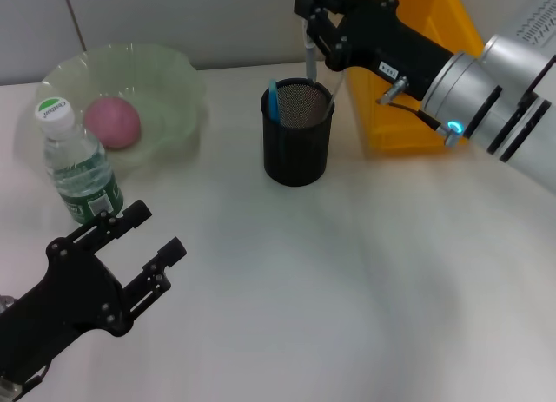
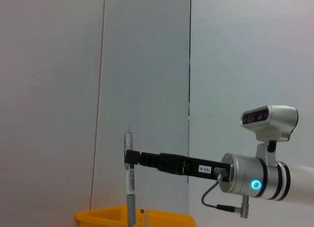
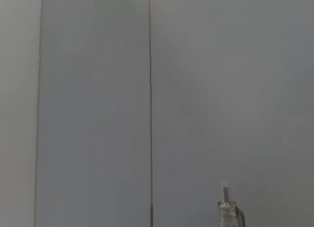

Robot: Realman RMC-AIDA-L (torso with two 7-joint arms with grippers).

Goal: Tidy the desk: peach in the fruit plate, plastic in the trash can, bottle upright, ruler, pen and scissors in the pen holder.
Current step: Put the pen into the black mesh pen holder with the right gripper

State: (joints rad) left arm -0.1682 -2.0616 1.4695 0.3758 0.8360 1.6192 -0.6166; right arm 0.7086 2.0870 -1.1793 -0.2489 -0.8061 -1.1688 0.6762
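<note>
My right gripper (image 1: pixel 311 18) is shut on a grey pen (image 1: pixel 309 58), which it holds upright over the black mesh pen holder (image 1: pixel 298 150). The pen's lower end reaches the holder's rim. A blue item (image 1: pixel 273 100) stands inside the holder. The pink peach (image 1: pixel 111 121) lies in the pale green fruit plate (image 1: pixel 170 82). A capped bottle (image 1: pixel 76 163) stands upright beside the plate. The yellow trash can (image 1: pixel 408 94) sits behind my right arm. My left gripper (image 1: pixel 139 250) hangs open near the front left, holding nothing. The left wrist view shows the right gripper (image 2: pixel 128 157) on the pen (image 2: pixel 130 188).
The white desk (image 1: pixel 347 280) spreads wide in front of the holder. A grey panelled wall (image 2: pixel 147 65) stands behind it. The trash can's yellow rim (image 2: pixel 113 218) shows low in the left wrist view. The pen's top end (image 3: pixel 228 210) shows in the right wrist view.
</note>
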